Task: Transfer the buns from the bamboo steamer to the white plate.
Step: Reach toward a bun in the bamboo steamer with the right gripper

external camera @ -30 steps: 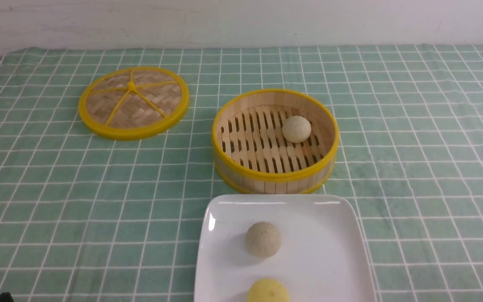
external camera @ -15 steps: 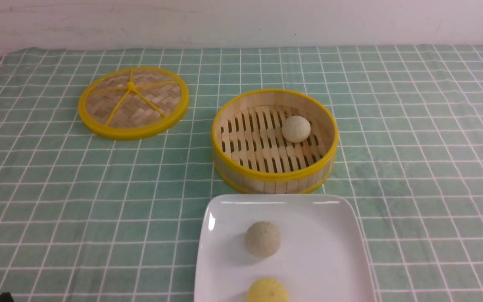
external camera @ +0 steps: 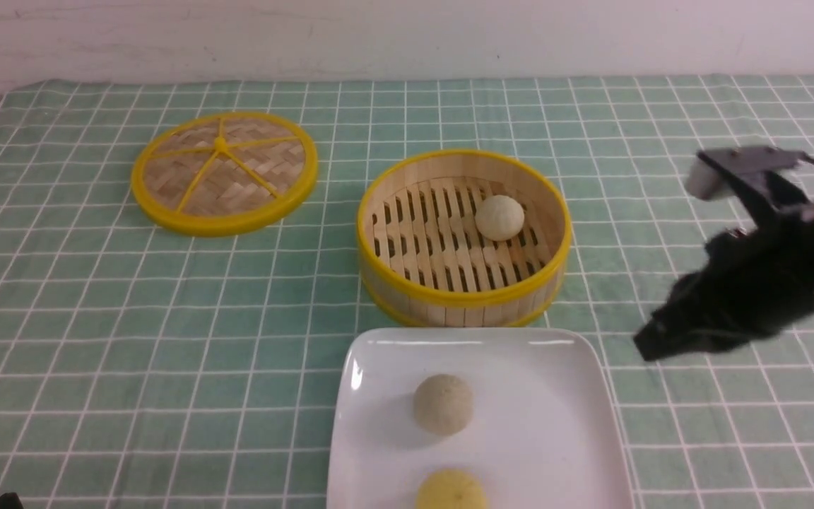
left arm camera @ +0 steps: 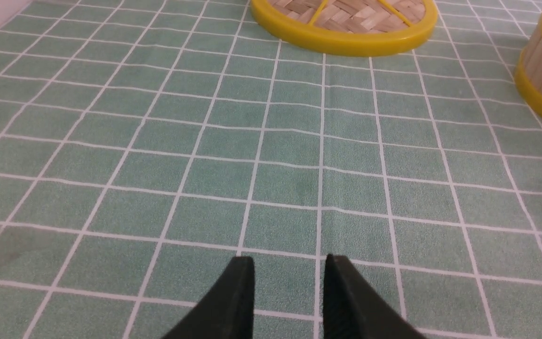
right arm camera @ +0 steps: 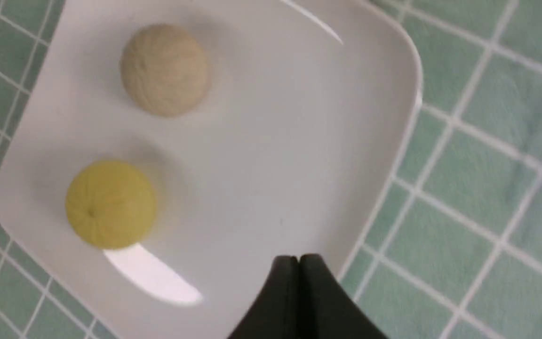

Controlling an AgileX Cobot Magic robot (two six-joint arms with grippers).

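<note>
Front view only, bun [external camera: 499,217] in steamer [external camera: 463,297]

**Green checks, yellow bands, pale buns**

The mint-green cloth [external camera: 96,318] is ruled all over with a white grid of squares. The round pale-wood bamboo steamer [external camera: 449,309] has yellow bands at both rims and a slatted floor. The ball-shaped bun [external camera: 499,217] in it is cream. The flat woven straw-coloured lid [external camera: 224,172] has a yellow rim and yellow spokes. The glossy white squarish plate [external camera: 541,410] carries a beige ridged bun [external camera: 443,404] and a yellow bun [external camera: 451,491]. Both arms' jaws are black.
</note>
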